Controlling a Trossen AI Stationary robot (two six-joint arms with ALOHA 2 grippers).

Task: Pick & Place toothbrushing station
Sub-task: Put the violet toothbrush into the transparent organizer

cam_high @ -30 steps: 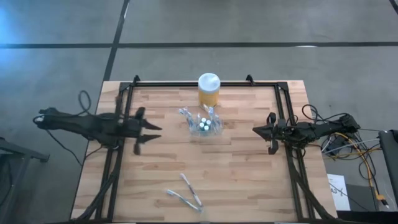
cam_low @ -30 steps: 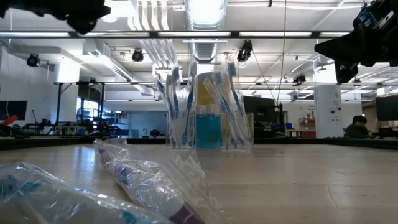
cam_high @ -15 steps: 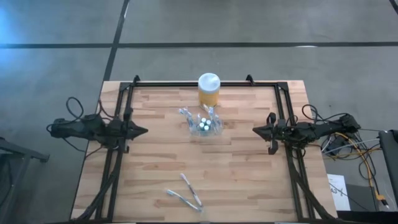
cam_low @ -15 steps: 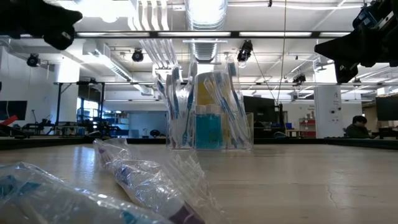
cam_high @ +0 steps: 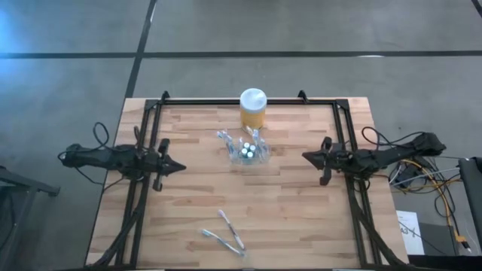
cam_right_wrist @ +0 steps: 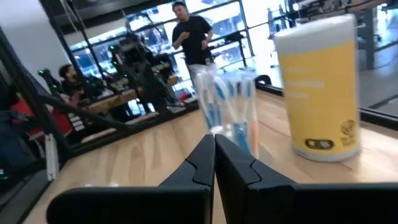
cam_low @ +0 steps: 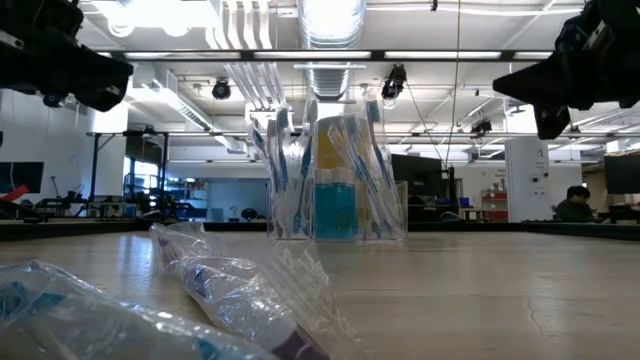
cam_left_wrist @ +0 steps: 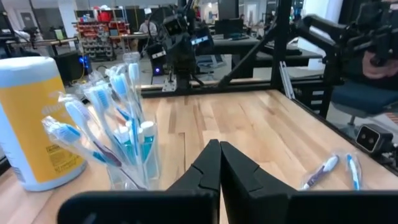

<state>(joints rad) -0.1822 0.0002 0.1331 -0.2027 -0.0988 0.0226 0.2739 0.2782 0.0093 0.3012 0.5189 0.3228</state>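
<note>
- Table (cam_high: 301, 218): pale wooden slab top with a dark frame along its far edge and both sides
- Holder (cam_high: 248, 151): small clear plastic stand near the middle of the table, a little toward the far edge, upright; it carries a cluster of blue-and-white toothbrushes (cam_left_wrist: 118, 106) standing bristles up, and four small white-capped round pieces (cam_high: 247, 148) show inside it from above
- Yellow jar (cam_high: 253, 108): larger, white-lidded, just behind the holder at the far edge; no part of the station
- Wrapped toothbrushes (cam_high: 226, 233): apparently two or three in clear wrappers, lying flat near the front edge, well apart from the holder; the exact count is hard to tell from above
- Left gripper (cam_high: 178, 167): at the left side of the table, pointing toward the middle, fingers pressed together on nothing; a second ago its fingers were spread and it reached further in over the table, and since then it has drawn back toward the left frame and clenched
- Right gripper (cam_high: 306, 156): at the right side of the table, pointing inward, fingers together and empty; much where it was a second ago, edged slightly inward
- Reading of the change: the left arm appears to have pulled back to a resting pose without taking anything, so neither arm is engaged with the station
- Outstanding: the wrapped brushes at the front are not yet in the holder
</note>
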